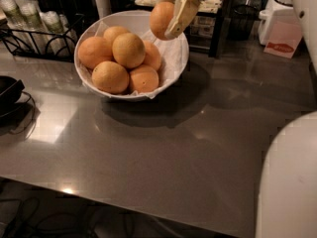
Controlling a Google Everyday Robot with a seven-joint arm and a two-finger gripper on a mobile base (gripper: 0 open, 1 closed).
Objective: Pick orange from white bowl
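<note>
Up at the top of the view, above the far right rim of the white bowl [181, 58] — the gripper [172, 20], jaws clenched on the orange [159, 19]. Round, finely dimpled, deep orange; hanging clear of the bowl, touching nothing but the jaws. Against its right side, one flat, cream-coloured, wedge-shaped finger [184, 11]; opposite finger hidden behind the fruit.

Below, wide and round with sloping sides, lined with crinkled white paper [171, 53] folded over the edge. Inside, heaped toward the left, the remaining fruits [128, 49] — rounded, matte, paler yellow-orange, pressed against one another.

Underneath, a smooth grey counter [173, 148], glossy, with soft reflections and the bowl's shadow. At left, a black wire rack [29, 36] with pale cups [30, 15]. At lower right, the bulky, rounded white shell of the arm [292, 182].
</note>
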